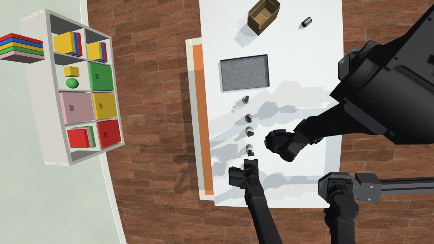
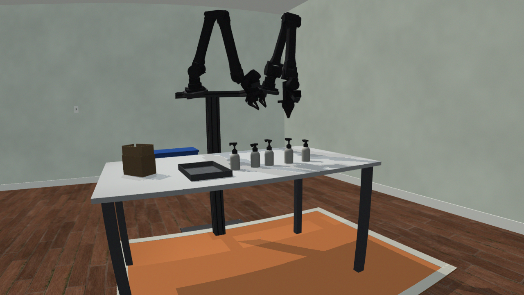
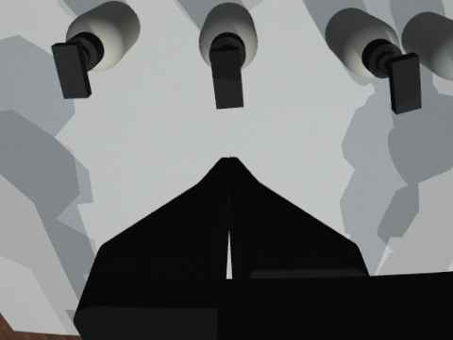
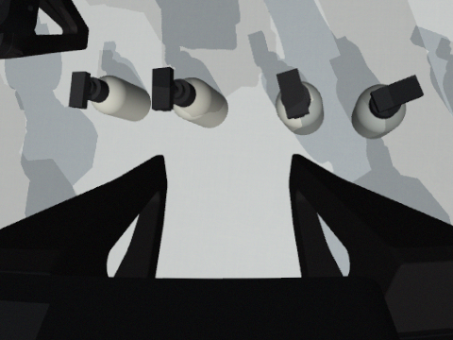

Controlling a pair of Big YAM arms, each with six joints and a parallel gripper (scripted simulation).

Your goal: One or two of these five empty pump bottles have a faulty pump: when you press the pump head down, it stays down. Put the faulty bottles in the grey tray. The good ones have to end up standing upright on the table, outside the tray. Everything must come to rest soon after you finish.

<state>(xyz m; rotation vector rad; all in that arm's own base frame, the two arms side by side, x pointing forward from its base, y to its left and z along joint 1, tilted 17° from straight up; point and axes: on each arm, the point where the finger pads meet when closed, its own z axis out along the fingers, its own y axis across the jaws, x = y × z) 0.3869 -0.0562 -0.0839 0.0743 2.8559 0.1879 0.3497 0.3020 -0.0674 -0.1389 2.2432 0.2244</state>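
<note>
Five grey pump bottles with black pump heads stand upright in a row on the white table (image 2: 329, 161). In the exterior view they are the bottles (image 2: 234, 158) (image 2: 254, 157) (image 2: 269, 155) (image 2: 288, 154) (image 2: 305, 152). From above, several show (image 1: 245, 99) (image 1: 248, 117) (image 1: 249, 130) (image 1: 250, 148); the last is hidden under my left gripper (image 1: 251, 160) (image 2: 288, 112) (image 3: 229, 160), which is shut and empty, high above that end of the row. My right gripper (image 1: 270, 142) (image 2: 258, 103) (image 4: 227, 168) is half open and empty, high beside the row. The grey tray (image 1: 244, 73) (image 2: 205, 175) lies empty past the row.
An open cardboard box (image 1: 263, 15) (image 2: 138, 159) stands at the far end of the table, with a small dark cylinder (image 1: 306, 21) lying near it. The arms' black post (image 2: 212, 146) rises behind the table.
</note>
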